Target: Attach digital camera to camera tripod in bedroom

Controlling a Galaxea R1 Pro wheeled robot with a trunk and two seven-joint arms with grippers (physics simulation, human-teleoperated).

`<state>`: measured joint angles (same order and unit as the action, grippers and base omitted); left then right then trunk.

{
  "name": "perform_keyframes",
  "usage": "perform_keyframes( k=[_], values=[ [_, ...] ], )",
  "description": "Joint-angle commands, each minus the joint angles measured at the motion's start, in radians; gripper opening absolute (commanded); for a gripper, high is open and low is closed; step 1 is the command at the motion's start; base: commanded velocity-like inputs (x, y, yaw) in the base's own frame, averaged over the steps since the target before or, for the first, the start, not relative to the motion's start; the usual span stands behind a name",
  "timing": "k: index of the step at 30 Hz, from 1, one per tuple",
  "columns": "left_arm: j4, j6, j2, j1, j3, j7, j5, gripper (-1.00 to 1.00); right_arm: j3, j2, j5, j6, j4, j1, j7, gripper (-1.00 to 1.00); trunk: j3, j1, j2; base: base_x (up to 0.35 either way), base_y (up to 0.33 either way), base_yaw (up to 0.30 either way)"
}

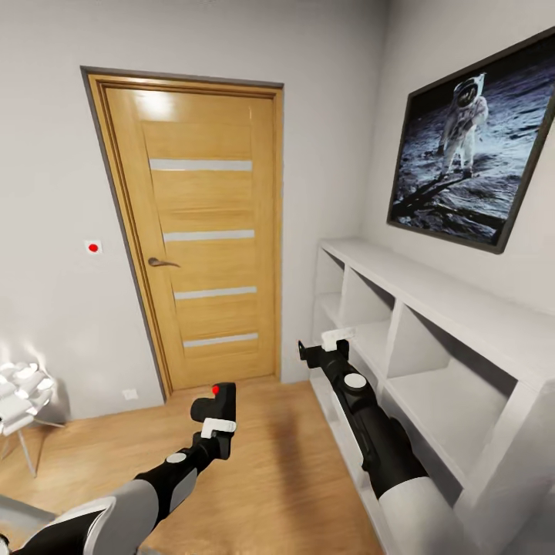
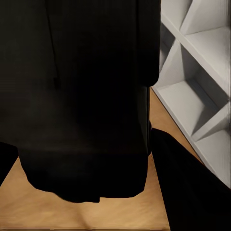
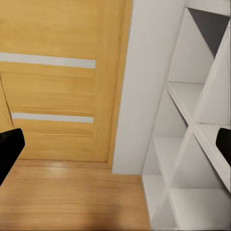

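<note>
head view looks at an oak door [image 1: 202, 247] with four frosted strips, shut in a pale grey wall. the left gripper [image 1: 218, 420] is at 6 o'clock, low in the middle, and it is clamped on the camera [image 1: 216, 401], a small black box with a red button on top. the camera is held up in the air over the wood floor [image 1: 277, 462], in front of the door.

the right gripper [image 1: 327, 348] is at about 4 o'clock from the picture's middle, just beside the white shelves [image 1: 432, 339]. it carries nothing. in the right wrist view its two black fingertips [image 3: 9, 147] stand far apart at the two edges, so the jaws are spread wide, with the door [image 3: 53, 82] and the shelves [image 3: 192, 144] between them.

in the left wrist view the camera [image 2: 82, 96] is a big dark mass very close to the lens. the black fingers can be made out on either side of it. beside it are the floor [image 2: 29, 211] and the shelves [image 2: 202, 72].

on the right wall, at 2 o'clock, hangs a framed picture [image 1: 474, 142] of an astronaut. at 9 o'clock a white lamp [image 1: 23, 397] on thin legs stands at the left edge. a small white switch [image 1: 93, 247] with a red dot is on the wall left of the door.
</note>
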<state>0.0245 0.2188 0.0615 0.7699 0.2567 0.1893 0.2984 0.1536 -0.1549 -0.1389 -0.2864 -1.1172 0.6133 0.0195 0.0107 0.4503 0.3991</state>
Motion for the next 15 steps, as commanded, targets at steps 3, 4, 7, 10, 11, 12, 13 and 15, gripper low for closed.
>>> perform_keyframes(
  k=[3, 4, 7, 10, 11, 12, 13, 15],
  values=[
    [0.0, 0.002, 0.001, 0.0, 0.009, 0.002, 0.01, -1.0, 0.001, 0.0, -0.01, -0.007, -0.001, 0.0, 0.002, 1.0, 0.0, 0.0, 0.001, -0.348, 0.0, -0.041],
    [0.0, 0.002, 0.001, 0.0, 0.009, 0.002, 0.01, -1.0, 0.001, 0.0, -0.01, -0.007, -0.001, 0.0, 0.002, 1.0, 0.0, 0.0, 0.001, -0.349, 0.0, -0.018],
    [0.0, 0.002, 0.001, 0.0, 0.009, 0.002, 0.01, -1.0, 0.001, 0.0, -0.01, -0.007, -0.001, 0.0, 0.002, 1.0, 0.0, 0.0, 0.001, -0.349, 0.0, -0.005],
    [0.0, 0.002, 0.001, 0.0, 0.009, 0.002, 0.01, -1.0, 0.001, 0.0, -0.01, -0.007, -0.001, 0.0, 0.002, 1.0, 0.0, 0.0, 0.001, -0.348, 0.0, -0.002],
    [0.0, 0.002, 0.001, 0.0, 0.009, 0.002, 0.01, -1.0, 0.001, 0.0, -0.01, -0.007, -0.001, 0.0, 0.002, 1.0, 0.0, 0.0, 0.001, -0.348, 0.0, 0.0],
    [0.0, 0.002, 0.001, 0.0, 0.009, 0.002, 0.01, -1.0, 0.001, 0.0, -0.01, -0.007, -0.001, 0.0, 0.002, 1.0, 0.0, 0.0, 0.001, -0.348, 0.0, 0.0],
    [0.0, 0.002, 0.001, 0.0, 0.009, 0.002, 0.01, -1.0, 0.001, 0.0, -0.01, -0.007, -0.001, 0.0, 0.002, 1.0, 0.0, 0.0, 0.001, -0.348, 0.0, 0.0],
    [0.0, 0.002, 0.001, 0.0, 0.009, 0.002, 0.01, -1.0, 0.001, 0.0, -0.01, -0.007, -0.001, 0.0, 0.002, 1.0, 0.0, 0.0, 0.001, -0.348, 0.0, 0.0]
  ],
)
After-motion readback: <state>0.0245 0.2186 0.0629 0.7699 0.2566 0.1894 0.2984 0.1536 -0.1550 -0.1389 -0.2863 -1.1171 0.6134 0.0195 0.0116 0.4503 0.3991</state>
